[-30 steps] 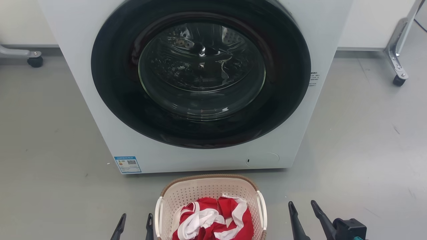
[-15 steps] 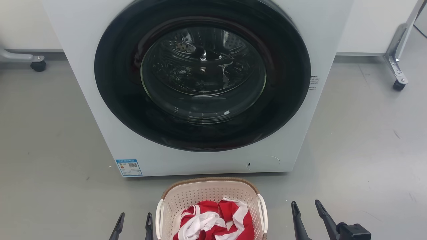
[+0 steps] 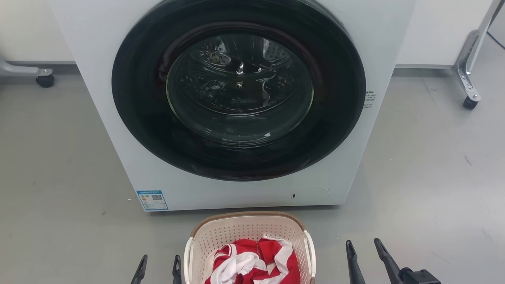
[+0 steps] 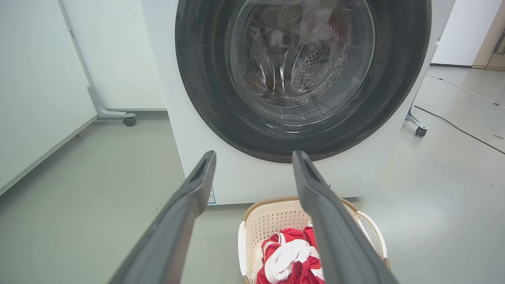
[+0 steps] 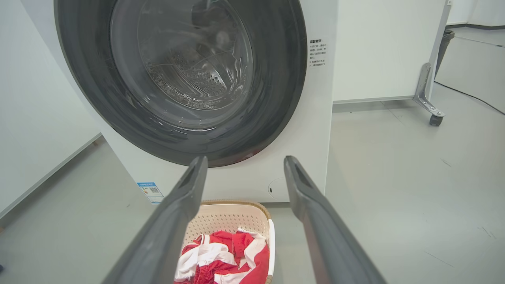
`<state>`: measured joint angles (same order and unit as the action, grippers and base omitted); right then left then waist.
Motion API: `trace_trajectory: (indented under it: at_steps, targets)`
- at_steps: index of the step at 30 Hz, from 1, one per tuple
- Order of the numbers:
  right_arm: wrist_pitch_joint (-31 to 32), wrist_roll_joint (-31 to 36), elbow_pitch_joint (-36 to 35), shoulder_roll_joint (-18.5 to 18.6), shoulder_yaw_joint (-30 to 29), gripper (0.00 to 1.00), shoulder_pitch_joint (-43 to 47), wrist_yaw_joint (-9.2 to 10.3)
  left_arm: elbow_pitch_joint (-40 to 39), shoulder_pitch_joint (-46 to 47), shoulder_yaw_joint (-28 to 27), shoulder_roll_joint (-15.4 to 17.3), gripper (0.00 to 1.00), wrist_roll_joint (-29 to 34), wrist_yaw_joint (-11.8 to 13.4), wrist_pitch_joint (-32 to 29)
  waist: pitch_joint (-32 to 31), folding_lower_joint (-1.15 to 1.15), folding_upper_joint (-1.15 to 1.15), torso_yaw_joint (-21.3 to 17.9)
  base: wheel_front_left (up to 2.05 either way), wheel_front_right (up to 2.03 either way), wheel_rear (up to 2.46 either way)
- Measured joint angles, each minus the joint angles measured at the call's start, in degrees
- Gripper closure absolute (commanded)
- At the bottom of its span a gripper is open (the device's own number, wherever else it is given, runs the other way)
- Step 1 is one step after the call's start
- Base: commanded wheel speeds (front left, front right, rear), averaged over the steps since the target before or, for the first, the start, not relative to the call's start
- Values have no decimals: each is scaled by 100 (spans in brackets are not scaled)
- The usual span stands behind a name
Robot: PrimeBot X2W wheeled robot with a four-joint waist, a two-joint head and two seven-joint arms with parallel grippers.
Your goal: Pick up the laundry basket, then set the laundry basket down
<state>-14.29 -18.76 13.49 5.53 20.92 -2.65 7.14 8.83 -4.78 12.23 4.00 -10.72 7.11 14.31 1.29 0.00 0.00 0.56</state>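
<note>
The laundry basket, cream with small holes, a brown rim and white side handles, stands on the grey floor just before the washing machine. Red and white cloth lies inside it. My left gripper is open just left of the basket's left handle, with nothing between its fingers. Well off the right handle, my right gripper is also open and empty. The left wrist view has the basket below and right of the open left gripper. In the right wrist view the basket lies low, partly behind the right gripper's left finger.
The washing machine's round dark door is shut and fills the space ahead. A caster leg stands at the right, another caster at the left. A cable runs over the floor at the right. Bare grey floor lies on both sides.
The head view has shifted slightly, so the machine and basket sit a little lower in the picture. Both grippers stay open at the basket's sides.
</note>
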Motion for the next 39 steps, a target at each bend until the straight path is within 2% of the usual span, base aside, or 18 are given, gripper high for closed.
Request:
trace_trajectory:
  at_steps: [20,21,32,39]
  targets:
    - [0,160,-136,-86,-143,0,205,0,-89,-149,-25,-31,0,114,0,0,-96,0,0,-8,0,0,0]
    - [4,165,-121,-87,-142,100,215,-1,-86,-153,-23,-34,100,114,-1,-1,-100,0,0,-10,0,0,0]
    - [69,-38,177,-98,-240,100,368,-62,226,-245,-77,-44,100,-58,-64,-64,-100,0,0,-13,0,0,0]
    - [224,-601,183,-109,-435,100,341,-156,297,-213,-220,-49,100,-654,-164,-221,-102,1,0,-17,0,0,0]
